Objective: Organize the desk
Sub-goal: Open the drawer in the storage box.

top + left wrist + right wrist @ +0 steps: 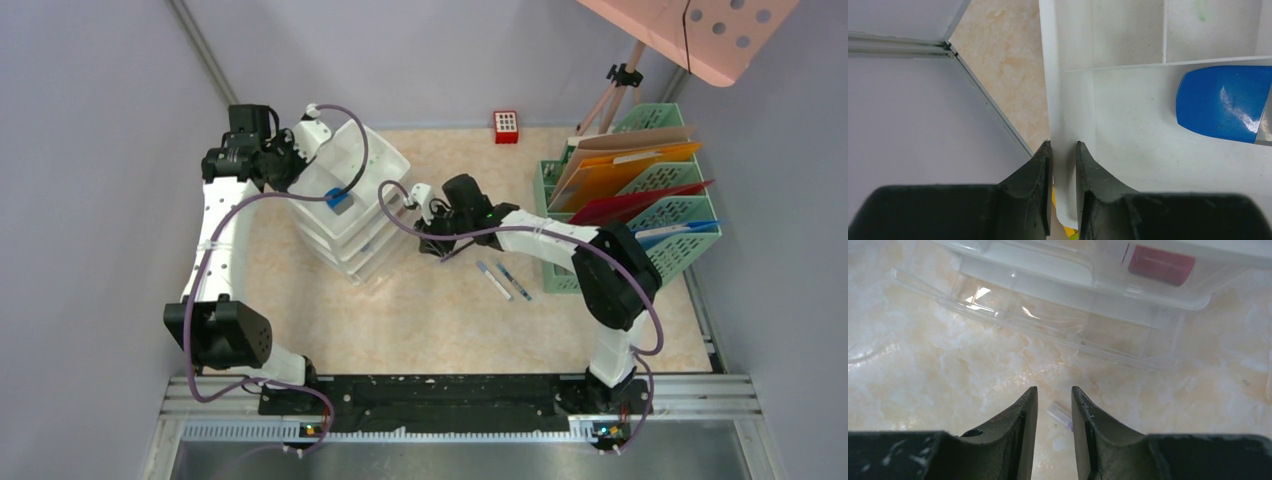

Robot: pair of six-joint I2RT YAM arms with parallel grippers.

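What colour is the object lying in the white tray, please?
The object in the tray is blue; the left wrist view shows it best.

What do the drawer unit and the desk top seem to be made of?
The drawer unit: plastic, white trays with clear glossy fronts that show reflections. The desk top: probably laminate, smooth, printed beige marble pattern; real stone cannot be excluded.

left jaws clamped, right jaws slightly parted

Glossy marbled desk (pixel 420 320), smooth white plastic drawer (pixel 1128 125)
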